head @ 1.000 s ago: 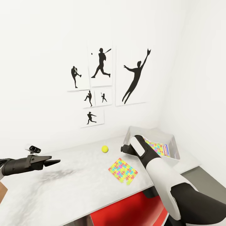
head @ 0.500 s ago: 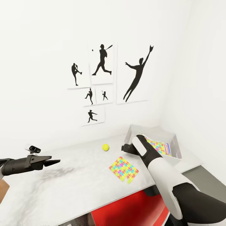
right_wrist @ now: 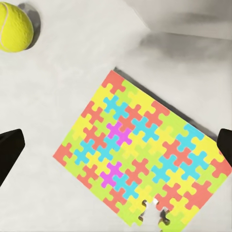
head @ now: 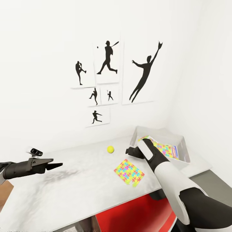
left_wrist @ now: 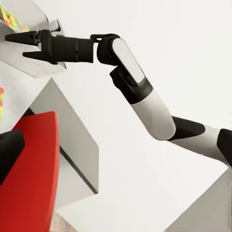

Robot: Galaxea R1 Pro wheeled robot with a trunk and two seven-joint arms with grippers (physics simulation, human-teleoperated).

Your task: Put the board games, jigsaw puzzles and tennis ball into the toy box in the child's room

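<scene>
One jigsaw puzzle (head: 129,172) (right_wrist: 140,154) lies flat on the pale table (head: 74,187). The tennis ball (head: 110,149) (right_wrist: 14,26) rests a little beyond it. My right gripper (head: 128,150) (left_wrist: 15,46) (right_wrist: 116,147) hangs open over the puzzle, beside the toy box's near wall, with nothing between its fingers. The grey toy box (head: 182,141) stands at the table's far right corner and holds a second puzzle (head: 161,147) lying on a printed board game (head: 175,152). My left gripper (head: 55,165) hovers open and empty above the table's left part. The bed is out of view.
A red chair (head: 135,212) is tucked under the table's front edge. A lower dark grey section (head: 211,180) joins the table at the right. Baseball silhouette posters (head: 141,74) hang on the white wall behind. A brown object (head: 4,193) shows at the left edge.
The whole picture has shifted a little as the camera moved. Both arms, the ball and the puzzle keep nearly the same places relative to each other.
</scene>
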